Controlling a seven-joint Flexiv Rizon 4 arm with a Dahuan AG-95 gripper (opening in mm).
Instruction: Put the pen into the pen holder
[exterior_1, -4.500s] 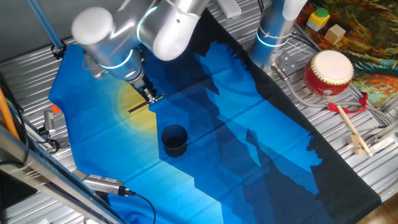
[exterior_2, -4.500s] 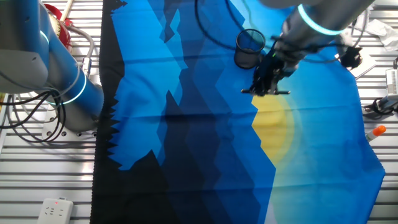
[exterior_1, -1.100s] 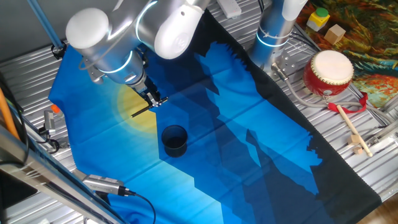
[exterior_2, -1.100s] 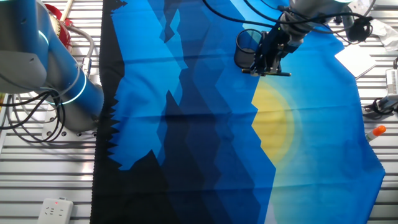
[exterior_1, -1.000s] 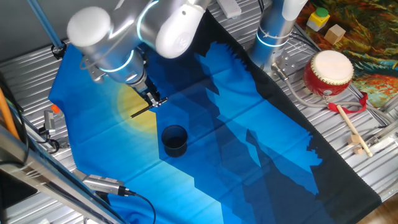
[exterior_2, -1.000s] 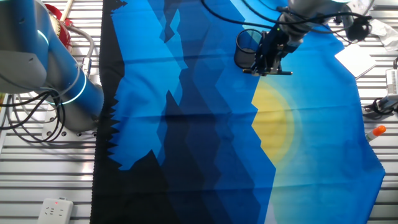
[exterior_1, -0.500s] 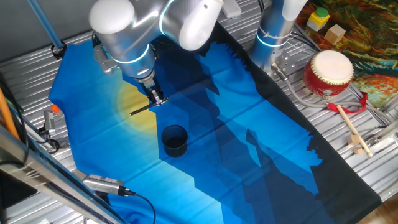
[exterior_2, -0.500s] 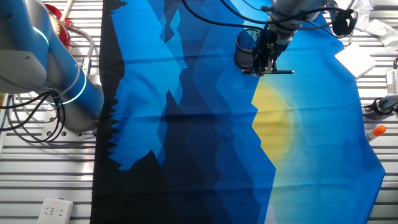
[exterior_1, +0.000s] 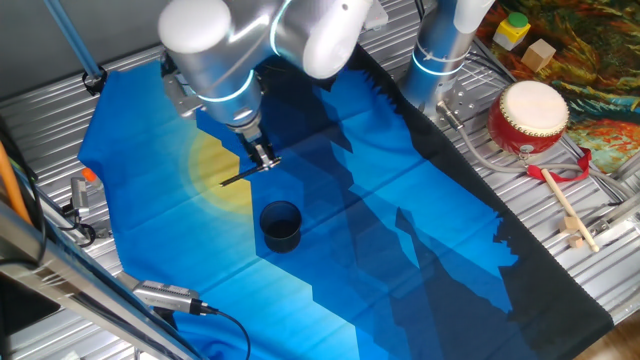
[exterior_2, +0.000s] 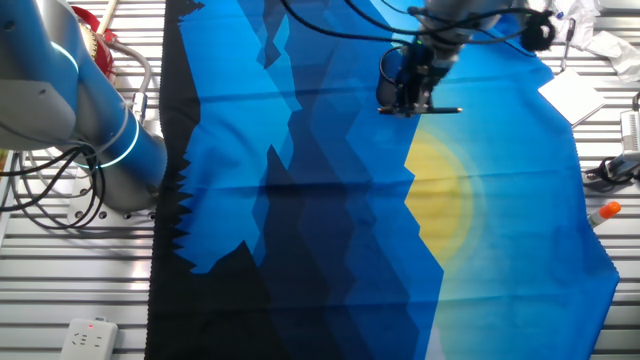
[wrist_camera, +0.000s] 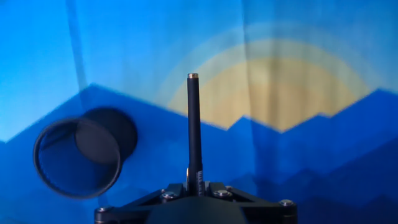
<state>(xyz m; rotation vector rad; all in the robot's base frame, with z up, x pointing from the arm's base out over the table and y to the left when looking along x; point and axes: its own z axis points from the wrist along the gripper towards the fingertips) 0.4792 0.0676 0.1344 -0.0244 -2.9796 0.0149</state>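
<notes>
In one fixed view, an orange marker (exterior_1: 89, 175) is seen at the left edge, beside the blue cloth (exterior_1: 400, 240). Left of centre, the gripper (exterior_1: 263, 160) is closed on the pen (exterior_1: 240, 175), which is held level above the cloth's yellow patch. The holder (exterior_1: 281, 226) stands upright on the cloth just below the pen, apart from it. At the upper right, a red drum (exterior_1: 529, 118) sits off the cloth, with a drumstick (exterior_1: 565, 205) lying below it.

In the other fixed view, the holder (exterior_2: 392, 82) is found at the upper centre, partly covered by the gripper (exterior_2: 412, 103). The pen (exterior_2: 440, 110) sticks out level to the right of the fingers.

In the hand view, the holder (wrist_camera: 78, 155) is seen at the lower left, its open mouth facing the camera. The pen (wrist_camera: 194, 130) is clamped between the fingers at the bottom centre and points straight up the frame, right of the holder and outside it.
</notes>
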